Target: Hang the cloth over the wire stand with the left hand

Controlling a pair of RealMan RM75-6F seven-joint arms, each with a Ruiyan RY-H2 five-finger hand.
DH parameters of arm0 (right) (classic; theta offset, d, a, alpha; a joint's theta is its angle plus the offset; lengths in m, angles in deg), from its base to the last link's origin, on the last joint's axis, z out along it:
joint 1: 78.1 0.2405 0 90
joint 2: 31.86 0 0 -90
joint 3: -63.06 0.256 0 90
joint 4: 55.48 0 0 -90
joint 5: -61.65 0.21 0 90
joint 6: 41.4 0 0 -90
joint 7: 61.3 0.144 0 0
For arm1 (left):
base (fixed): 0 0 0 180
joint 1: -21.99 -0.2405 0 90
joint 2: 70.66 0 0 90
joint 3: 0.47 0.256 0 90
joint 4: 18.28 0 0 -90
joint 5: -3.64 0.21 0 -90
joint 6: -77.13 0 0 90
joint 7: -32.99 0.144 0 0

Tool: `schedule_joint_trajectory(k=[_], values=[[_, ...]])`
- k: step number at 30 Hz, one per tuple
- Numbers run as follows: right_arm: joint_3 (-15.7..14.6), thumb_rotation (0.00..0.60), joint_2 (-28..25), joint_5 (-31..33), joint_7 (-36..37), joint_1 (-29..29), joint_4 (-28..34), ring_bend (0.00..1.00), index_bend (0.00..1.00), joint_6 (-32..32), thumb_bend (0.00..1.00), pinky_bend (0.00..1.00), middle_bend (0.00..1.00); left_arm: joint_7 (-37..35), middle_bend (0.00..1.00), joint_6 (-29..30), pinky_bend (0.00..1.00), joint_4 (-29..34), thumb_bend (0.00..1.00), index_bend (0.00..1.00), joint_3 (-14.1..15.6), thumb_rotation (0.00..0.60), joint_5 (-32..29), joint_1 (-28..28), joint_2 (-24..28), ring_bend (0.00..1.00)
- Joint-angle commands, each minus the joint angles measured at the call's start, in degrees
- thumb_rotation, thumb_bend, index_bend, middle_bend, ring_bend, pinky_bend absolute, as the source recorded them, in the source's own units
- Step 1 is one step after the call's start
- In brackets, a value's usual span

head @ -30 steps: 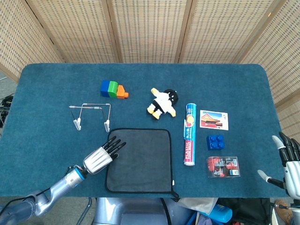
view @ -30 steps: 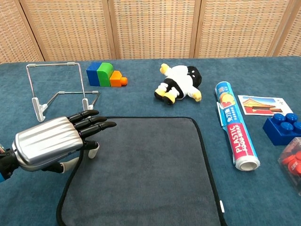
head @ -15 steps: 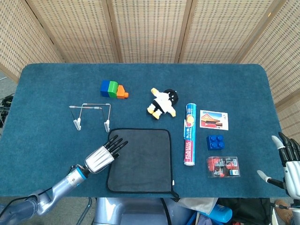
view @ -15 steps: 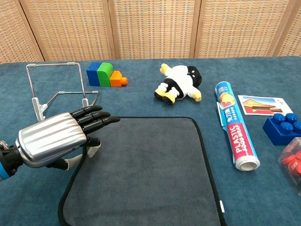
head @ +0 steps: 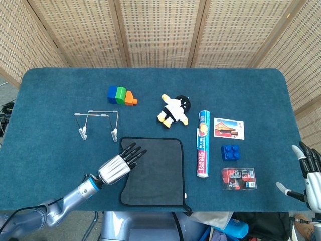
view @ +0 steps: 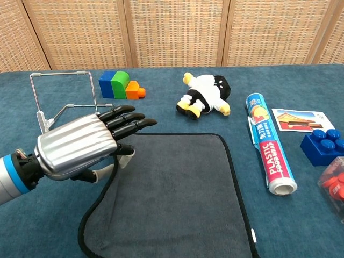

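While the left hand (view: 80, 148) sits over the near-left edge of the cloth (head: 155, 170), I honestly can't tell if it's got a real pinch on the fabric; the fingers (view: 129, 119) are stretched out flat over the top and the thumb is tucked underneath near the hem, and the cloth's left border looks bunched inward there; could be grasping, could just be dragging it. The cloth itself is otherwise flat on the blue table (head: 60, 85), front and centre, with the wire stand (head: 97, 123) just beyond its far-left corner and not touching it.

What I'd worry about from where I'm standing: if that pinch is thin, lifting will let the cloth slide out and flop back; it's a floppy thing and most of its weight is still lying on the table. The stand looks light and spindly too; a sideways sweep with the cloth or knuckles could tip it or shove it toward the coloured blocks (head: 121, 95). Also the cloth is wide next to the stand's top bar, so a lopsided drape might just slip off one side.

The right hand (head: 311, 178) is way off at the near-right table edge, fingers spread, holding nothing; the plastic wrap roll (head: 202, 144) lies just right of the cloth, close enough to get nudged if the cloth is yanked.
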Motion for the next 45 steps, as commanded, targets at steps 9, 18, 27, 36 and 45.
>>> schedule_joint_trajectory(k=[9,18,27,36,45], values=[[0.73,0.6,1.13,0.23,-2.7,-0.53,-0.66,0.0,0.01,-1.8,0.0,0.0,0.0,4.94,0.0,-7.08,0.0,5.95,0.42,0.68,-4.89,0.6,-0.79,7.52,-1.58,0.0],[0.71,0.6,1.45,-0.07,-3.08,-0.6,-1.02,0.0,0.01,-2.03,0.0,0.0,0.0,5.68,0.0,-10.99,0.0,3.42,0.4,0.68,-6.31,0.6,-1.35,11.93,-6.01,0.0],[1.0,0.6,1.0,0.9,-1.61,-0.35,-1.11,0.0,0.01,-1.1,0.0,0.0,0.0,7.02,0.0,-13.88,0.0,0.06,0.4,0.68,-8.05,0.6,-3.42,14.81,-10.22,0.0],[1.07,0.6,0.58,1.42,-0.41,-0.06,-1.16,0.0,0.01,-0.14,0.0,0.0,0.0,6.21,0.0,-14.99,0.0,-3.41,0.4,0.68,-8.83,0.6,-4.78,17.47,-13.74,0.0],[1.08,0.6,0.28,1.67,0.31,0.14,-1.08,0.0,0.01,0.45,0.0,0.0,0.0,3.28,0.0,-14.35,0.0,-5.82,0.4,0.68,-8.48,0.6,-4.67,19.67,-15.38,0.0]])
